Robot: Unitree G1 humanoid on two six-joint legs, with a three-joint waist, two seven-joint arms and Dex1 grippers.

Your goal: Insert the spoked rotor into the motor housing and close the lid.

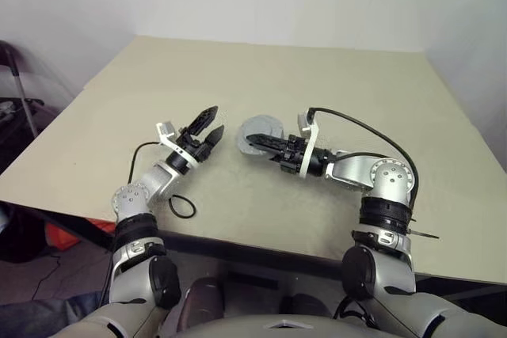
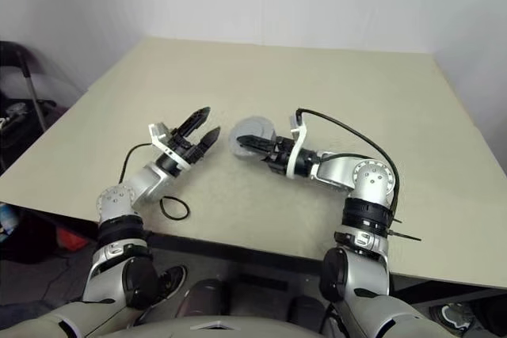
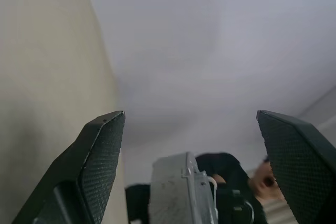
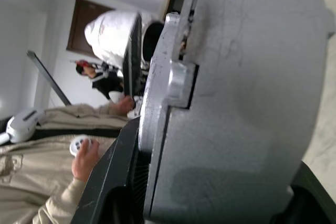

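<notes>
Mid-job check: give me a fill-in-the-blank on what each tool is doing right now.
1. The left tool is ___ and holds nothing.
2. The grey motor housing is gripped by the ___ tool.
3. The housing is held above the beige ___.

Missing words: open; right; table
</notes>
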